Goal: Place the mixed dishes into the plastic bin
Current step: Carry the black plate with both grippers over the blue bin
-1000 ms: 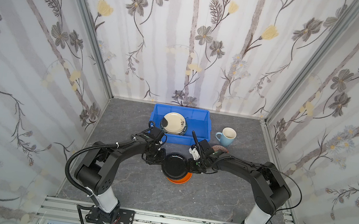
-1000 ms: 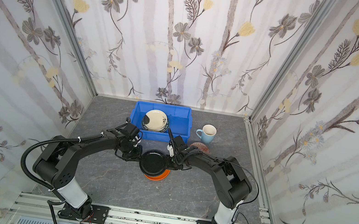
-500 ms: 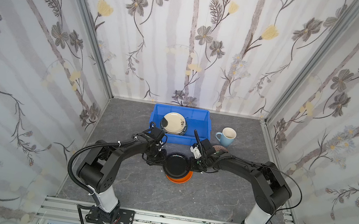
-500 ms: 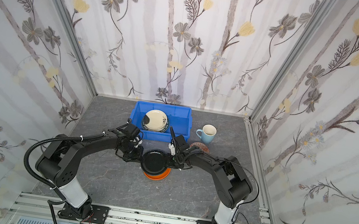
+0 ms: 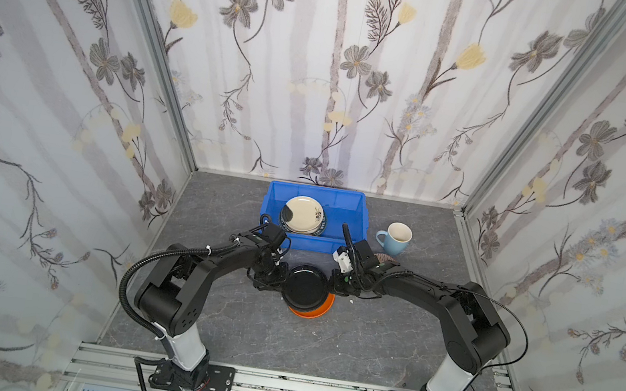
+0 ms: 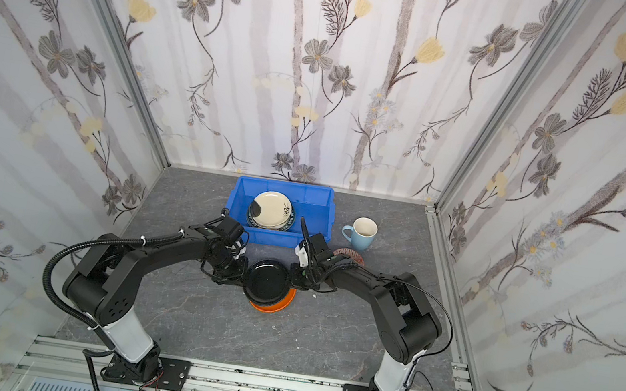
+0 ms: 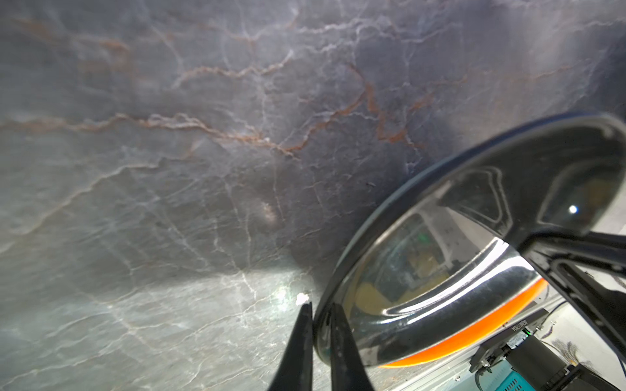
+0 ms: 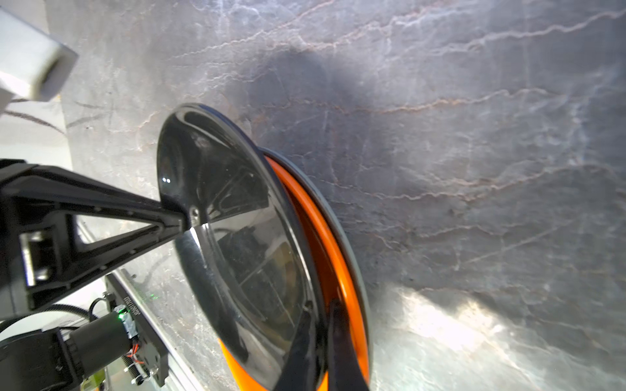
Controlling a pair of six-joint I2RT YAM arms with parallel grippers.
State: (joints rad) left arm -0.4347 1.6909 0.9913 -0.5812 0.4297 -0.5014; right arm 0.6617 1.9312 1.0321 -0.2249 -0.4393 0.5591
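A dark glossy plate (image 5: pixel 306 287) (image 6: pixel 269 281) hangs level just above an orange plate (image 5: pixel 311 313) that lies on the table. My left gripper (image 5: pixel 284 280) (image 7: pixel 320 306) is shut on the dark plate's left rim, one finger on each face. My right gripper (image 5: pixel 331 285) (image 8: pixel 320 304) is shut on its right rim, the outer finger between the two plates. The blue plastic bin (image 5: pixel 316 189) stands at the back. In it a cream plate (image 5: pixel 302 214) lies on a teal plate (image 5: pixel 321 229). A pale blue mug (image 5: pixel 395 238) stands upright right of the bin.
A small patterned bowl (image 5: pixel 385 258) sits in front of the mug, mostly hidden behind my right wrist. The bin's right half (image 5: pixel 345 218) holds no dishes. Flowered walls close in the grey marbled table (image 5: pixel 281 339) on three sides.
My right gripper has closed on the dark plate's rim. Both arms and the plate have hardly shifted over the orange plate.
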